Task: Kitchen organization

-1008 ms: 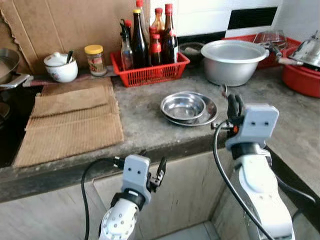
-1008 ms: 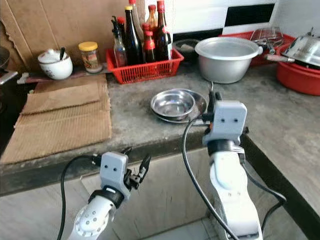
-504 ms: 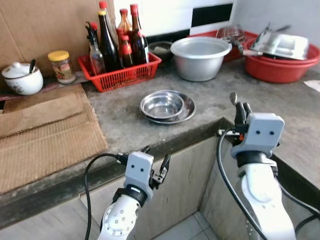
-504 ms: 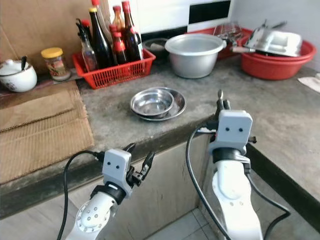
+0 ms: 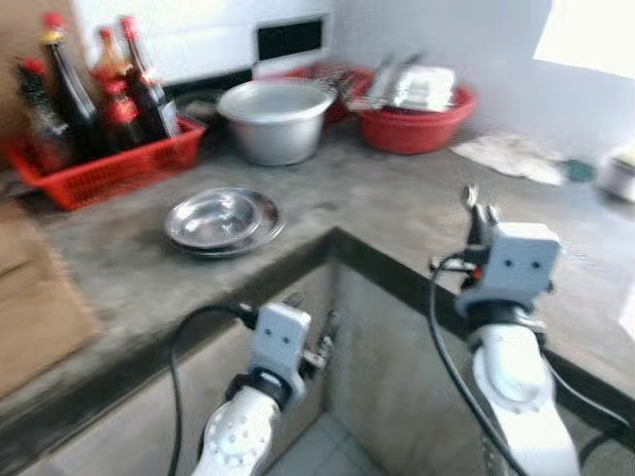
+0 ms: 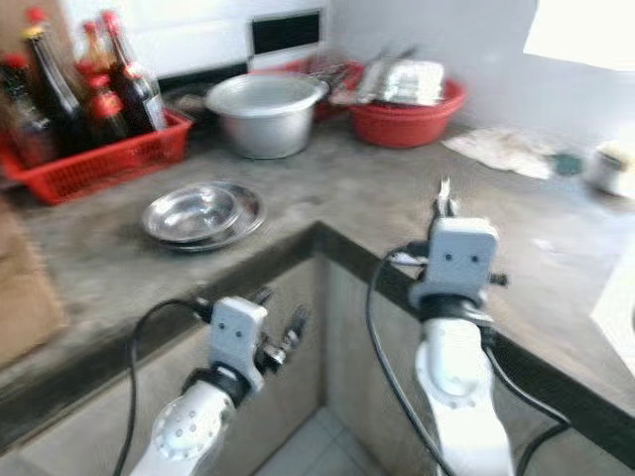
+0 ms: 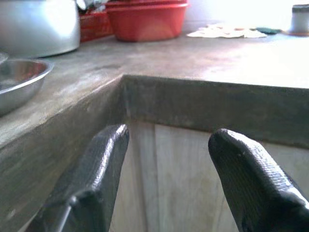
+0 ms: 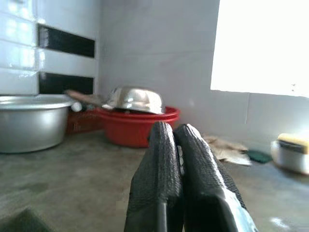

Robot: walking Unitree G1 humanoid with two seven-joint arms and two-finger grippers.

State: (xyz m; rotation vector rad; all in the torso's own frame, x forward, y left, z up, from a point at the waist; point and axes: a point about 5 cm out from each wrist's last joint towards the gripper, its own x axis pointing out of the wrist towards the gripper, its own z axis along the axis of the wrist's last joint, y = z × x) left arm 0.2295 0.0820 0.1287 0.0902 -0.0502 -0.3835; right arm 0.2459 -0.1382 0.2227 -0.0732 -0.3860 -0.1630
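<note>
My right gripper (image 5: 477,205) is raised over the concrete counter (image 5: 397,213) at the right, fingers (image 8: 166,183) pressed shut with nothing between them. It points toward a red basin (image 8: 137,126) holding a metal bowl. My left gripper (image 5: 314,330) hangs at the counter's front edge, facing the inner corner; its fingers (image 7: 99,169) stand open and empty. Stacked steel bowls (image 5: 220,218) sit on the counter to the left of the corner. Behind them stands a large aluminium pot (image 5: 275,119). The head views are blurred.
A red basket of dark sauce bottles (image 5: 94,149) stands at the back left. A crumpled cloth (image 5: 504,157) and a small container (image 5: 621,173) lie on the right run of the counter below a bright window. Cabinet fronts (image 7: 183,179) close the corner.
The whole view has swung to the right: the jar, white pot and most of the cardboard mats have left the picture, and the counter's right run has come in. Both arms have swung along with the view.
</note>
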